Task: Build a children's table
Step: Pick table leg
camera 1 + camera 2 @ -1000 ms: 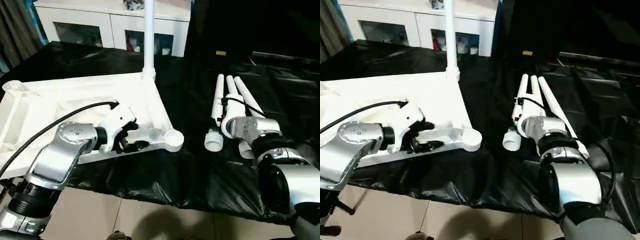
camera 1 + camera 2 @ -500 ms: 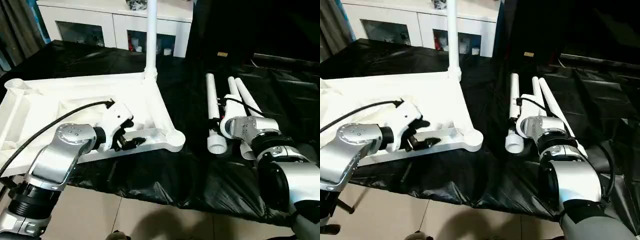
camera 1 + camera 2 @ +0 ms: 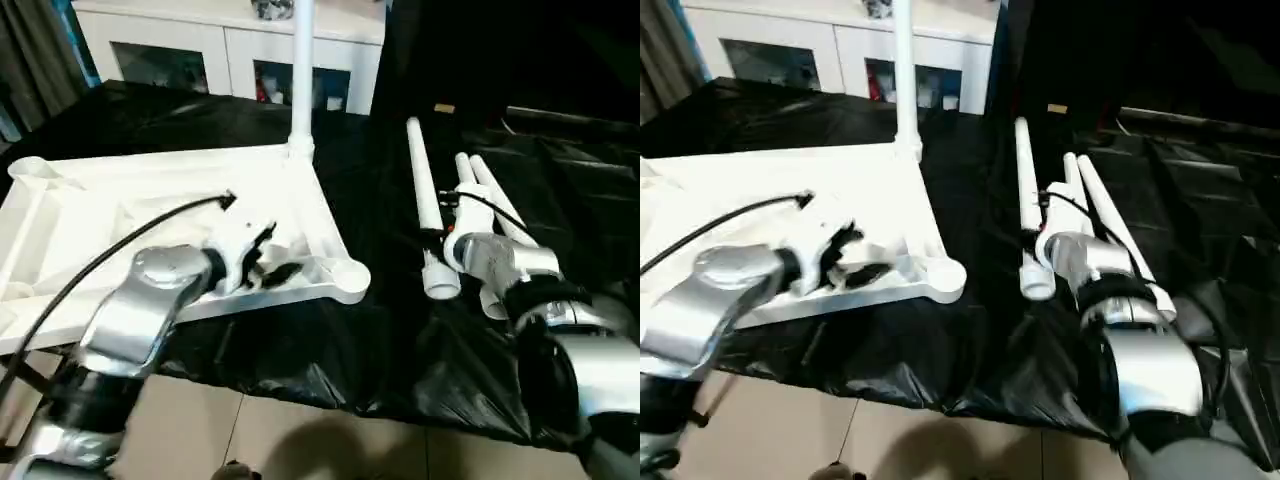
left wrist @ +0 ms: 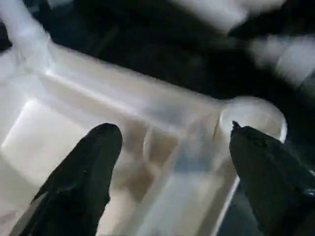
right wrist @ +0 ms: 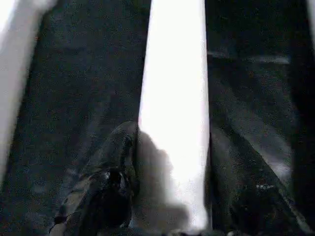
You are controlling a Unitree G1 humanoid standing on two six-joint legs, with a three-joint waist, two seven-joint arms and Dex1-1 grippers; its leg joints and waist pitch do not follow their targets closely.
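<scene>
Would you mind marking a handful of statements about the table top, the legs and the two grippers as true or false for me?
1. One leg stands upright in a far corner socket of the table top. True.
2. The right gripper is closed around a leg. True.
3. The left gripper is clamped shut on a leg. False: its fingers are spread wide over the ribbed underside of the table top, holding nothing.
4. The near corner socket already has a leg in it. False: it is empty.
5. Two more legs lie on the black cloth beside the right gripper. True.
</scene>
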